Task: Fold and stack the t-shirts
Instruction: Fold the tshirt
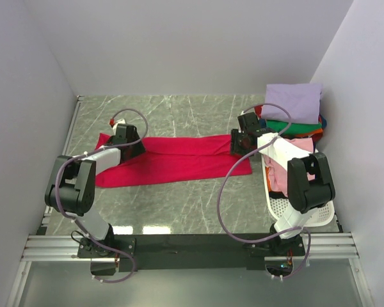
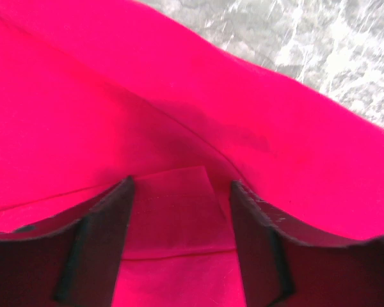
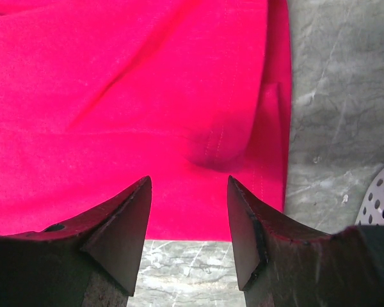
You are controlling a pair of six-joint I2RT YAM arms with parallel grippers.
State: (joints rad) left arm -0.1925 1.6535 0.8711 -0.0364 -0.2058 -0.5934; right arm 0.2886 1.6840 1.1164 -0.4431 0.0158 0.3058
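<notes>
Because the left gripper (image 2: 181, 182) and right gripper (image 3: 189, 180) stand open over the red shirt (image 1: 179, 160), seemingly layered, closing may catch one layer and skew the fold.

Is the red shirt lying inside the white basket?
No, the red shirt lies spread flat on the marble table, to the left of the white basket.

The right arm (image 1: 310, 182) hides part of the basket (image 1: 281, 206), which perhaps holds pink shirts (image 1: 278, 181).
</notes>
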